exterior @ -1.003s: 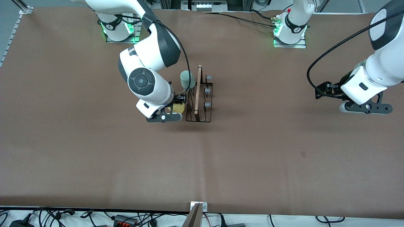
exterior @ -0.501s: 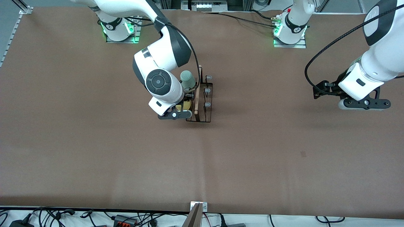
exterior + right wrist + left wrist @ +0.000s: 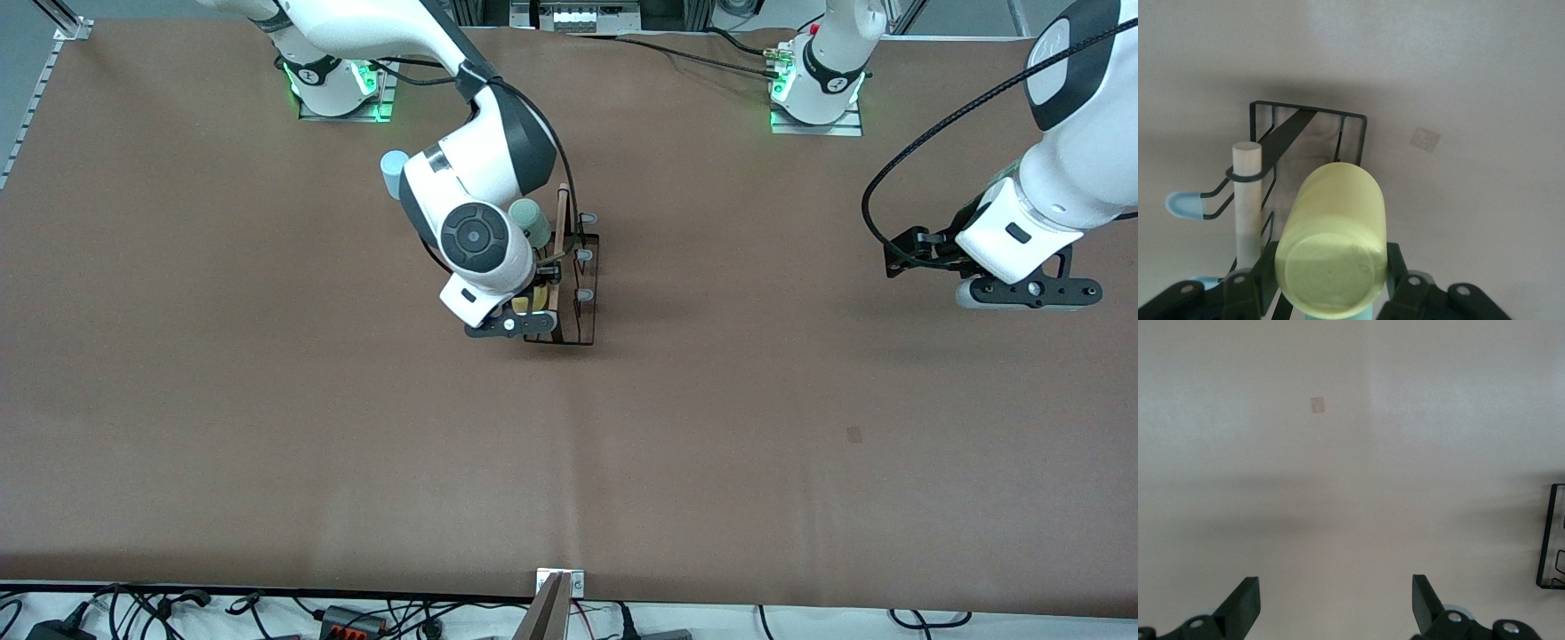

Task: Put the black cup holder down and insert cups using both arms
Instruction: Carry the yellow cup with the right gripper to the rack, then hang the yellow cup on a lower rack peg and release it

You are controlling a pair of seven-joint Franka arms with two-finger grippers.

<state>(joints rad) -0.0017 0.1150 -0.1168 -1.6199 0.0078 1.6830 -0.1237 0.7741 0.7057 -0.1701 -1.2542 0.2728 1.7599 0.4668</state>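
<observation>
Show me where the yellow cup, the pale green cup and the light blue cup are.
yellow cup (image 3: pixel 1330 265): right wrist view, on its flat base, gripped between the fingers.
pale green cup (image 3: pixel 532 222): front view, on its side wall, on the holder.
light blue cup (image 3: pixel 392 171): front view, on its visible top.

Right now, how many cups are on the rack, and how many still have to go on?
Done: the black cup holder stands on the table with the pale green cup on a peg. In hand: the right gripper, over the holder, is shut on the yellow cup, not yet on a peg. Left: the light blue cup stands on the table toward the right arm's base. The left gripper waits open, holding nothing.
</observation>
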